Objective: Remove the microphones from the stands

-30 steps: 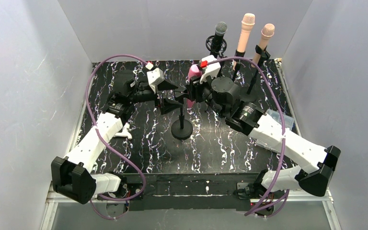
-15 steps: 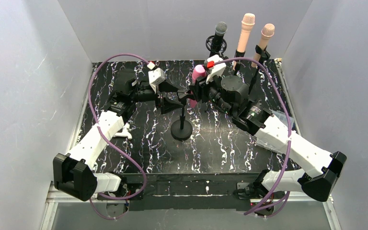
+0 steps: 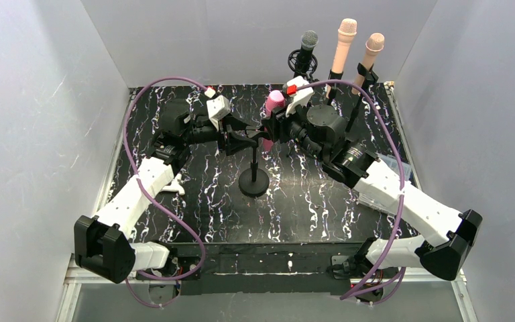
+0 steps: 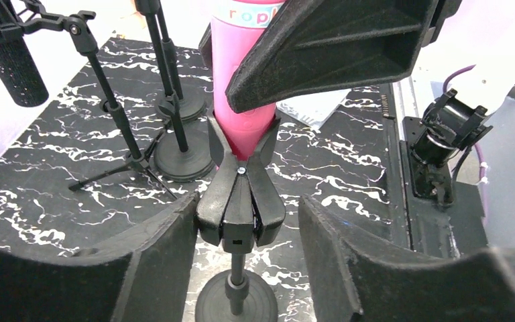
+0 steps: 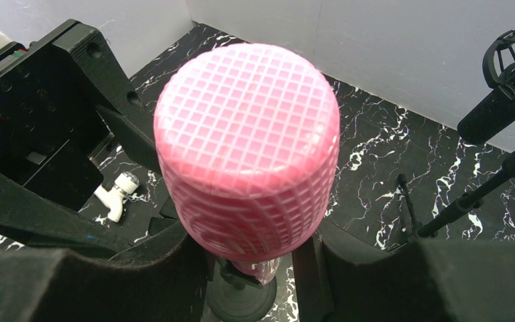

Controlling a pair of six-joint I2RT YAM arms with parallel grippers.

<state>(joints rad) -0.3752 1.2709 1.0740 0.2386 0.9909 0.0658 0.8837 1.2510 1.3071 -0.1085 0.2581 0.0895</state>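
Note:
A pink microphone (image 3: 273,102) stands tilted in the black clip (image 4: 240,201) of a short stand (image 3: 254,180) at the table's middle. My right gripper (image 3: 271,127) reaches in from the right and is shut on the microphone's body just under the mesh head (image 5: 248,147). One of its fingers (image 4: 335,54) crosses the pink body in the left wrist view. My left gripper (image 3: 245,139) comes from the left at clip height. It is open, its fingers either side of the clip, the left one almost touching and a gap on the right.
Three more microphones stand on stands along the back wall: a black one (image 3: 306,47) and two peach ones (image 3: 344,43) (image 3: 371,50). A small white part (image 3: 172,188) lies left of centre. A clear plastic piece (image 3: 395,168) lies by the right wall.
The left gripper's jaws have drawn closer together around the stand's clip. The right gripper stayed in place, its grip on the microphone unchanged.

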